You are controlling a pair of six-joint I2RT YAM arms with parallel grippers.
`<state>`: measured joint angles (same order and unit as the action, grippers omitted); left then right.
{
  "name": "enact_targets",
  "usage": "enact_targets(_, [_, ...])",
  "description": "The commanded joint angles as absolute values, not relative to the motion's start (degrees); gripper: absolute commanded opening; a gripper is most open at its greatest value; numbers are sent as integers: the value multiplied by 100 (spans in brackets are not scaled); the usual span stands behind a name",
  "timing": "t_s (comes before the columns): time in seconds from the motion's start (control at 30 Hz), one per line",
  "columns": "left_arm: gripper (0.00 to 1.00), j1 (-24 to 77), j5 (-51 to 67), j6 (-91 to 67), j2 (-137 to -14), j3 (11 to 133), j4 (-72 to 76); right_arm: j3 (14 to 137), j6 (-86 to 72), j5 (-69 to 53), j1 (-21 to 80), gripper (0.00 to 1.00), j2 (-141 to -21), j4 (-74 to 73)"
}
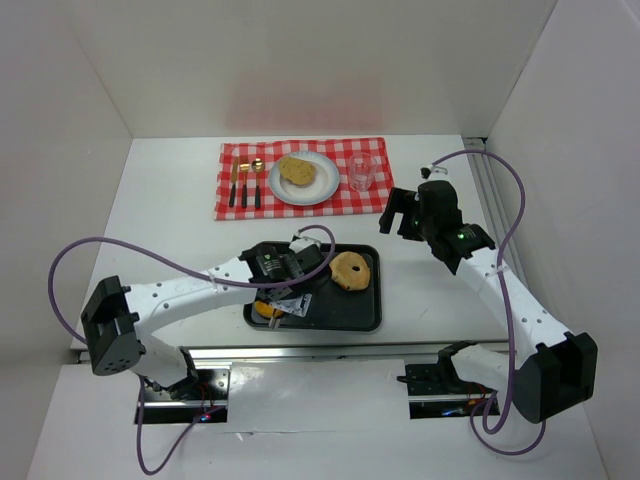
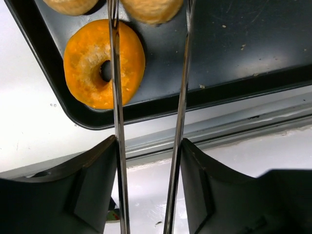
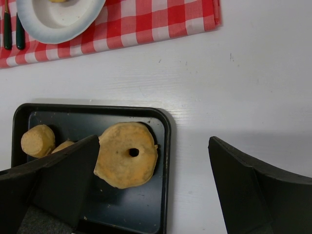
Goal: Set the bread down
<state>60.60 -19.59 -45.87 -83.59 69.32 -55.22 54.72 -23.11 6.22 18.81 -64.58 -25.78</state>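
A black tray [image 1: 365, 312] holds a pale bagel-shaped bread [image 1: 350, 270], an orange ring-shaped bread [image 1: 267, 309] and small pale rolls [image 3: 38, 140]. My left gripper [image 1: 280, 285] hovers over the tray's left part, shut on metal tongs [image 2: 116, 146]. In the left wrist view the two tong arms straddle a pale roll [image 2: 152, 9]; their tips are out of frame, past the orange ring [image 2: 92, 68]. My right gripper [image 1: 400, 212] is open and empty, above the table right of the tray. A white plate [image 1: 325, 185] bears one bread [image 1: 297, 170].
The plate sits on a red checked cloth [image 1: 230, 200] with cutlery [image 1: 245, 185] to its left and a clear glass [image 1: 361, 172] to its right. White walls enclose the table. A metal rail [image 1: 320, 355] runs along the near edge.
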Motion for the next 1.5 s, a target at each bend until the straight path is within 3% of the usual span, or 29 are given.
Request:
enact_targets(0.0, [63, 6082, -1951, -4755, -8411, 6961, -5440, 5590, -2347, 633, 1854, 100, -6249, -2470])
enact_targets(0.03, [59, 6082, -1951, -4755, -8411, 7039, -5440, 5590, -2347, 633, 1854, 100, -6249, -2470])
enact_targets(0.07, [46, 6082, -1951, -4755, -8246, 7040, -5440, 5590, -2347, 633, 1854, 100, -6249, -2470])
enact_targets(0.2, [33, 5952, -2031, -4677, -7929, 7295, -5563, 5590, -2347, 633, 1854, 100, -6249, -2470])
enact_targets(0.53, [32, 4124, -1635, -3482, -8401, 8779, -5037, 5774, -2294, 685, 1854, 100, -6415, -2479])
enact_targets(0.9, [29, 3068, -1002, -3164, -11310, 11407, -4351, 5889, -2294, 545, 1854, 100, -6635, -2417])
enact_targets(1.07, [42, 2883, -845, -3164, -11917, 11733, -4228, 5836, -2294, 545, 1854, 100, -6636, -2417])
enact_targets(1.1, [50, 2883, -705, -3164, -11970, 11794, -4228, 5836, -2294, 545, 1854, 100, -6688, -2417])
enact_targets(1.33, [73, 3014, -686, -2944, -11524, 11566, -4228, 5836, -2294, 606, 1854, 100, -6741, -2417])
enact_targets(1.47, [71, 3120, -738, -2944, -11260, 11452, -4289, 5836, -2347, 554, 1854, 100, -6680, -2355])
